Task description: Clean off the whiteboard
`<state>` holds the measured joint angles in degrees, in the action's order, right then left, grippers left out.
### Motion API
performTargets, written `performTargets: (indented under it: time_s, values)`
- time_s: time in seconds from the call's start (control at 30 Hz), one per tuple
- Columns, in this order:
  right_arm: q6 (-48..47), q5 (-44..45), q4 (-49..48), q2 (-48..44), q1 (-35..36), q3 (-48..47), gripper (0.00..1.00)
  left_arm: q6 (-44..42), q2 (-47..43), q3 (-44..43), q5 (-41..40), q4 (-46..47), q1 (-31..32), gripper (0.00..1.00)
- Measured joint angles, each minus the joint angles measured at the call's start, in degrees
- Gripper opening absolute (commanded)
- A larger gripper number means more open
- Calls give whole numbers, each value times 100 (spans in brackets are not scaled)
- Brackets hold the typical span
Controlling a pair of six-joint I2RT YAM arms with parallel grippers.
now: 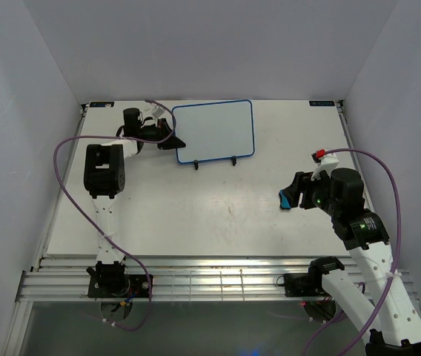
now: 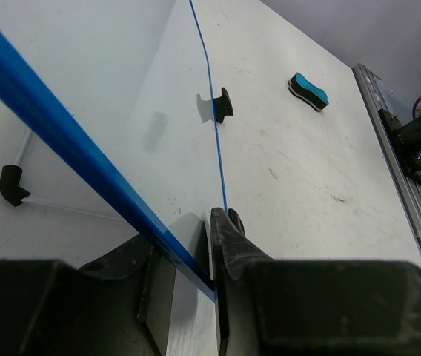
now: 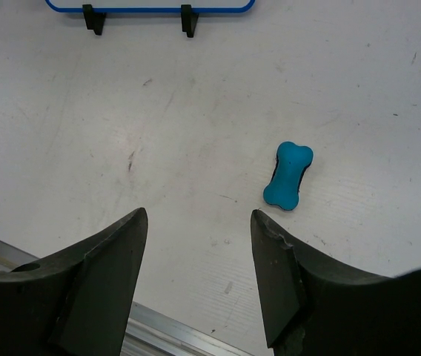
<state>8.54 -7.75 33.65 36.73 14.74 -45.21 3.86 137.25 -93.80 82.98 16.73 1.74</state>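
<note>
Two risks: the whiteboard tipping off its stand, or being dragged sideways along the table.
Cause: the left gripper straddles the board's left edge, so any sideways or twisting pull while a finger catches the blue frame would lever the light board over.
Left jaws: one on each side of the frame. The wrist view is too oblique to tell whether they are pinching it or standing slack.
Right jaws: spread and empty, above bare table.
Eraser: lying on the table, just beyond the right gripper and apart from it.
Board place: far side of the table, about midway between left and right, propped on the stand.
Facing: white face towards the arms, apparently leaning back.
Long axis: left to right, along the table's far edge.
</note>
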Motion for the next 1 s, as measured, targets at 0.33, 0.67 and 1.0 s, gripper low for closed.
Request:
performTargets:
  time_s: [0.33, 0.67, 1.0]
  values:
    - [-2, -17, -42, -11, 0, -2, 64, -28, 0, 81, -192, 0, -13, 35]
    - [-2, -35, -61, -15, 0, 0, 64, -155, -9, 225, -439, 26, -120, 48]
    - [-2, -39, -63, -15, 0, 0, 64, -170, -195, 350, -693, 42, -149, 98]
